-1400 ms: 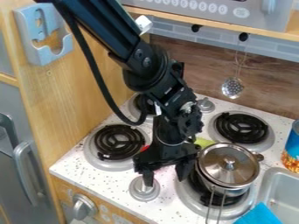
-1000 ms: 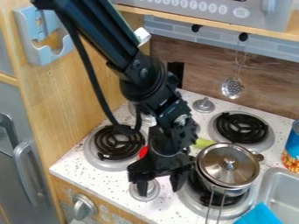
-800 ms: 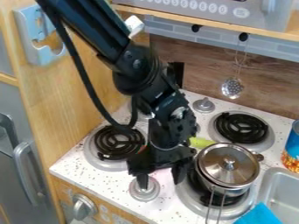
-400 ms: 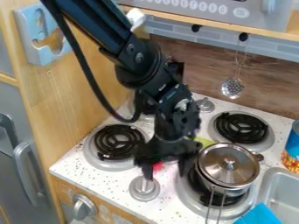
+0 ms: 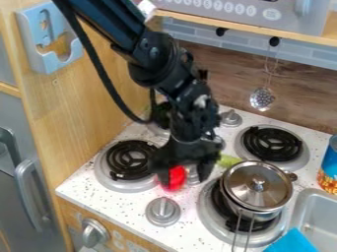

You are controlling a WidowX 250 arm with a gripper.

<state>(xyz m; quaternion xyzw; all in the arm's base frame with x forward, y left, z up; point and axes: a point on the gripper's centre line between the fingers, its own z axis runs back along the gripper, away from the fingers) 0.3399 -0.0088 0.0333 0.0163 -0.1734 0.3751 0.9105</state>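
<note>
"What's at your gripper point(image 5: 184, 180)?"

"A red object point(image 5: 175, 178), between my parted fingers. Something yellow-green point(image 5: 228, 161) lies near the lidded metal pot point(image 5: 257, 184)."

"Where's that pot?"

"On the burner point(image 5: 210, 216) beside the sink point(image 5: 323, 200). A perforated ladle point(image 5: 262, 99) hangs against the wood-look backsplash point(image 5: 227, 81)."

Wood-grain backsplash point(image 5: 227, 76) w/ grey-blue tile strip point(image 5: 197, 33) above is seen behind the speckled white counter point(image 5: 135, 216), flanked at L by a light-wood panel point(image 5: 79, 113).
</note>
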